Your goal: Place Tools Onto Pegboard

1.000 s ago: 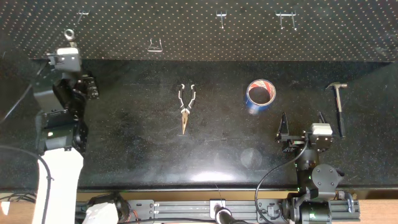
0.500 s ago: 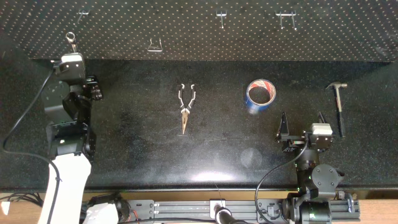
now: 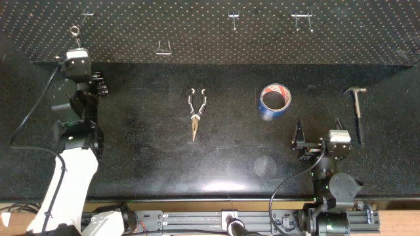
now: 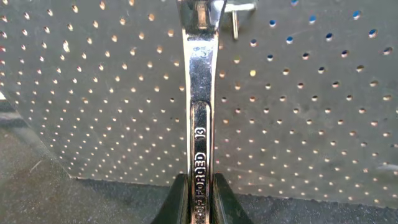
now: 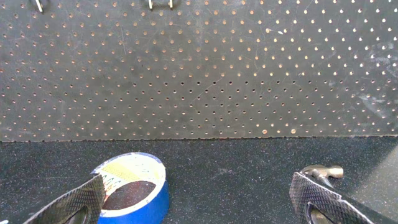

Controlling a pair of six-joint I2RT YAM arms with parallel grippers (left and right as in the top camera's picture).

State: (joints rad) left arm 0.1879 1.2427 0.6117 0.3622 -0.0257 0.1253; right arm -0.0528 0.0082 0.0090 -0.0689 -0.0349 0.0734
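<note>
My left gripper (image 3: 77, 54) is shut on a chrome wrench (image 4: 200, 106), held upright in front of the pegboard (image 4: 311, 112). The wrench's ring end (image 3: 74, 31) lies against the board's lower left, just below and left of a hook (image 3: 86, 14). That hook (image 4: 235, 15) sits just beside the wrench's upper end in the left wrist view. Needle-nose pliers (image 3: 197, 113), a blue tape roll (image 3: 274, 98) and a hammer (image 3: 357, 105) lie on the black table. My right gripper (image 3: 318, 128) stands open near the front right, in front of the tape roll (image 5: 134, 186) and hammer head (image 5: 320, 171).
More hooks stick out of the pegboard: a wire one (image 3: 163, 47), one at the middle (image 3: 233, 18) and a pair at the right (image 3: 302, 19). The black table (image 3: 144, 151) has free room between the tools.
The left arm has swung slightly right and carried the wrench up against the pegboard. The right arm and the tools on the table have not moved.
</note>
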